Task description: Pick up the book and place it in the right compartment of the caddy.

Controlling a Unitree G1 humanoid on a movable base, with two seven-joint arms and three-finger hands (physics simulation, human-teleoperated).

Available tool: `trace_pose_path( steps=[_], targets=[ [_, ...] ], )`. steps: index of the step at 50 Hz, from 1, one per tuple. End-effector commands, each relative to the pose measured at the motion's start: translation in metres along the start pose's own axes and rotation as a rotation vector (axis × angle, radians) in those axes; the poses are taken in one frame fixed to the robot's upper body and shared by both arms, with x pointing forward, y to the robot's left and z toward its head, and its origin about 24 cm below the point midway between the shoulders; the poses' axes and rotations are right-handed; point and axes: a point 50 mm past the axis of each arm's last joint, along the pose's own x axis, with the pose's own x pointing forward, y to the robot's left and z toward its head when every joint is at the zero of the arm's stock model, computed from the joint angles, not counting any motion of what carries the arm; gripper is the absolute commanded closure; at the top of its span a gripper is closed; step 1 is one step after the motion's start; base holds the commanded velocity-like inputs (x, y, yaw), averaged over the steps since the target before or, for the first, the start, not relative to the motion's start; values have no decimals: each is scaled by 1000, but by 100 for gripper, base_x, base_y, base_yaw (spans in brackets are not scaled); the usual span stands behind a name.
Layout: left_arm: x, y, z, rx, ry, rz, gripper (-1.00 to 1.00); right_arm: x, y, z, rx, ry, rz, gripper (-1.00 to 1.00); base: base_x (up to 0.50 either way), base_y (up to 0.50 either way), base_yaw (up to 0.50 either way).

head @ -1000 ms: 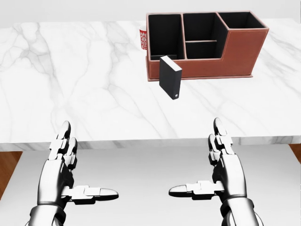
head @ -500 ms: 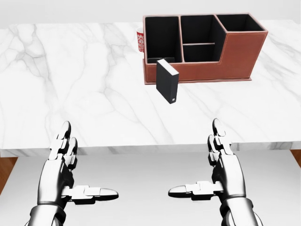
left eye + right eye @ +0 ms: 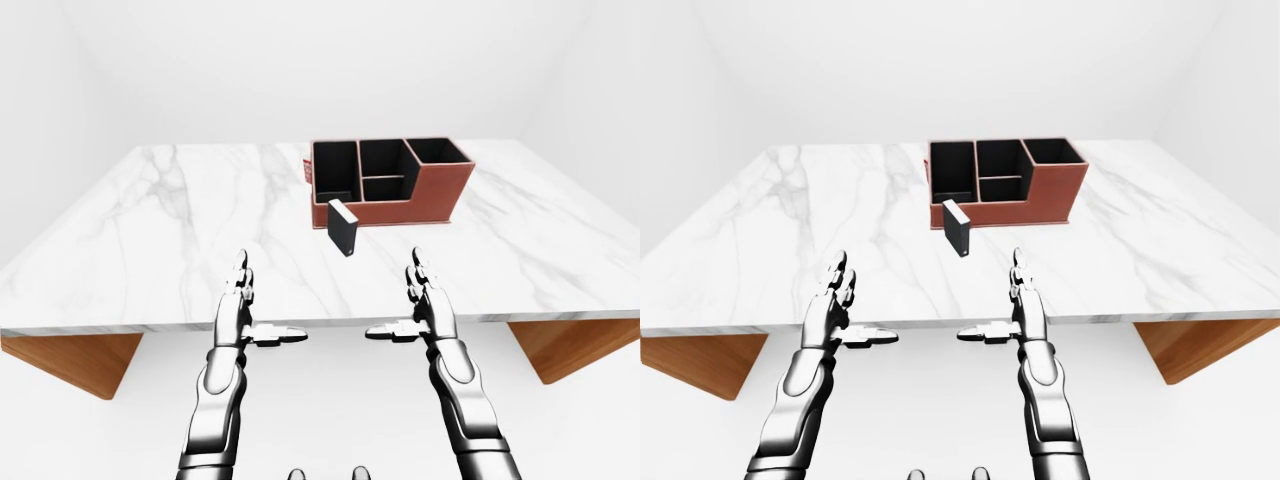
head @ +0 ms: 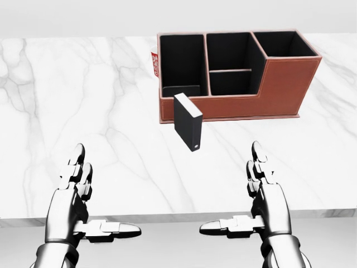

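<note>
A black book (image 4: pixel 188 121) stands upright on the white marble table (image 4: pixel 83 111), just below the brown caddy (image 4: pixel 279 84) in the head view. The caddy has black compartments; its right one (image 4: pixel 283 43) holds nothing I can see. My left hand (image 4: pixel 83 209) is open at the lower left of the head view, near the table's lower edge. My right hand (image 4: pixel 254 206) is open at the lower right, mirrored to it. Both hands are well apart from the book, which lies above and between them.
A red-and-white patterned cup (image 4: pixel 154 63) peeks out left of the caddy, mostly hidden. The table edge (image 4: pixel 178 216) runs across just under my hands. Wooden table supports (image 3: pixel 70 360) show below the top in the left-eye view.
The whole picture has shifted: the table, caddy and book now sit lower and larger, so the camera has moved closer. My hands keep the same open pose.
</note>
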Motion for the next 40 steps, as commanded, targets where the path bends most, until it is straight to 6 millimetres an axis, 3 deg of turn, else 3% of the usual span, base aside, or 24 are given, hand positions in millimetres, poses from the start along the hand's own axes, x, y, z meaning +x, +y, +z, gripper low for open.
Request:
trace_pose_path(
  steps=[1, 40],
  targets=[
    [0, 0, 0, 1, 0, 0, -100, 0, 1, 0, -9, -2, 3, -100, 39, 0, 0],
    [-1, -2, 0, 8, 4, -5, -100, 1, 2, -5, -20, 17, 7, -100, 39, 0, 0]
  ],
)
